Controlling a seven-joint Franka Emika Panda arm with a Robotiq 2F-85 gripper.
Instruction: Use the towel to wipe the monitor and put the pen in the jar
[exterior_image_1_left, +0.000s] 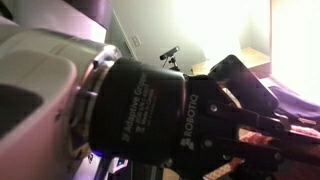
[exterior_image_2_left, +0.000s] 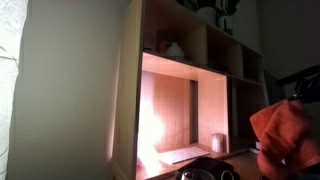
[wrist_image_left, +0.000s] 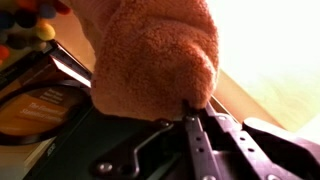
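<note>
Hand (wrist_image_left: 197, 108): closed, pinching a fold of the towel (wrist_image_left: 150, 55). The cloth bunches in a fat lump past the fingertips and fills the upper middle of the wrist view.

In an exterior view the towel (exterior_image_2_left: 285, 135) hangs at the lower right of the frame, off the bench, to the right of the wooden shelf unit (exterior_image_2_left: 170, 90).

A bright pale surface takes up the right side of the wrist view, probably lamp-lit wood (wrist_image_left: 275, 50). I cannot tell whether the cloth is touching the monitor. Jar: in the lower compartment of the shelf unit. Pen: not made out in any view.

Step, as I judge it: the wiping part, with the pen not yet dealt with.

Risks from here:
- The grip looks like a small pinch on one fold. Drag against the screen could pull the cloth free.
- The lump hides the fingertips from the wrist camera, so contact is hard to gauge. Pushing too far could bring the fingers onto the screen.
- The arm's own body blocks an exterior view (exterior_image_1_left: 150, 100), so there is little cross-check on depth.
</note>
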